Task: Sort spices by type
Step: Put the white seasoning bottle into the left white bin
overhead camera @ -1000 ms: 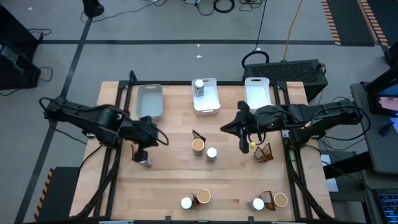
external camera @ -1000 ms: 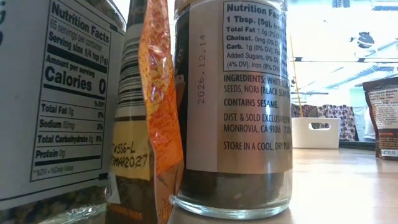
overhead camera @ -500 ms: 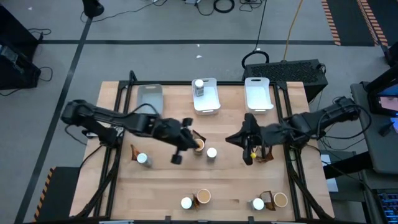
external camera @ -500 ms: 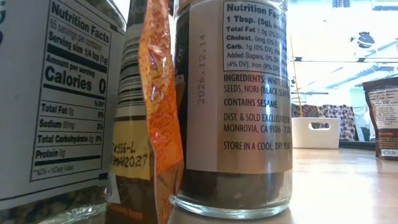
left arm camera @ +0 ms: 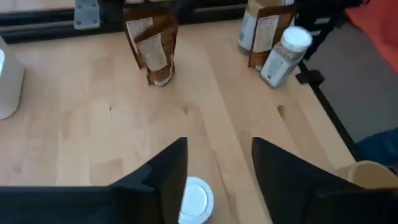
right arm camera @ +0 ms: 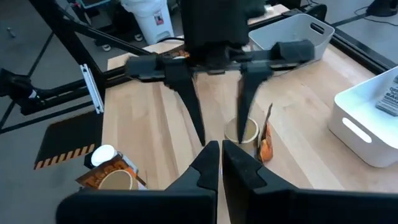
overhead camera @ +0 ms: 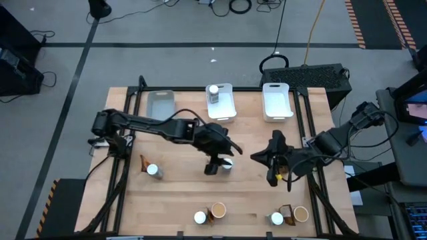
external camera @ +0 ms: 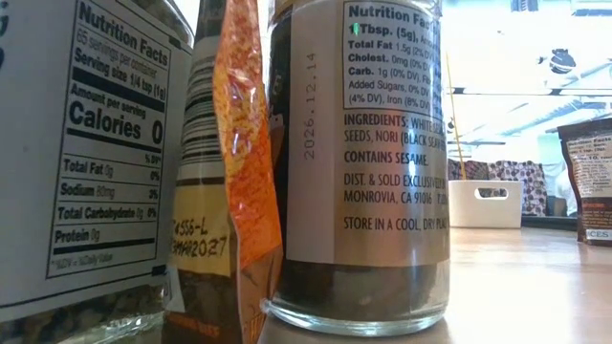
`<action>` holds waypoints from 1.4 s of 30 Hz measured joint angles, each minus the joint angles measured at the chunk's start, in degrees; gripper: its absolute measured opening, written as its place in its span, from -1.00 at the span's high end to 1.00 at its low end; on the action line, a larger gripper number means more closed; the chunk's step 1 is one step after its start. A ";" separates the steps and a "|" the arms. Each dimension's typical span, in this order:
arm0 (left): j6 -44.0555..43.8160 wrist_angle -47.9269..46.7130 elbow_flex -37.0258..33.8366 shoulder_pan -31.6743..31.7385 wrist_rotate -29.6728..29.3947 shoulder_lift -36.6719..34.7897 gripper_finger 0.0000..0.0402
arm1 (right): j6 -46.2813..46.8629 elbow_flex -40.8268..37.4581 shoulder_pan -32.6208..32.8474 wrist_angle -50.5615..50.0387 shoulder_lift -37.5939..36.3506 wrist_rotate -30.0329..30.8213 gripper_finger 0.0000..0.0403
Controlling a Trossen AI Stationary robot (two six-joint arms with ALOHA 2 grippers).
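The left gripper (overhead camera: 215,165), swung over from the wooden worktop's left edge, is now parted above the white-capped glass jar (overhead camera: 227,164) at mid-worktop; a pick seems imminent.

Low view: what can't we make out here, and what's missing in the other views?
- Low view: two jars and an orange pouch against the lens hide both arms and most of the table.
- High view: the left hand covers the white-capped jar; contact unclear.
- Left wrist view: that jar's body is cut off.
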 joint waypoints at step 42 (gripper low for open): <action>-1.00 -0.93 -0.71 -0.17 -4.87 8.51 -0.21 | -1.33 0.00 0.05 -4.56 0.02 2.99 1.00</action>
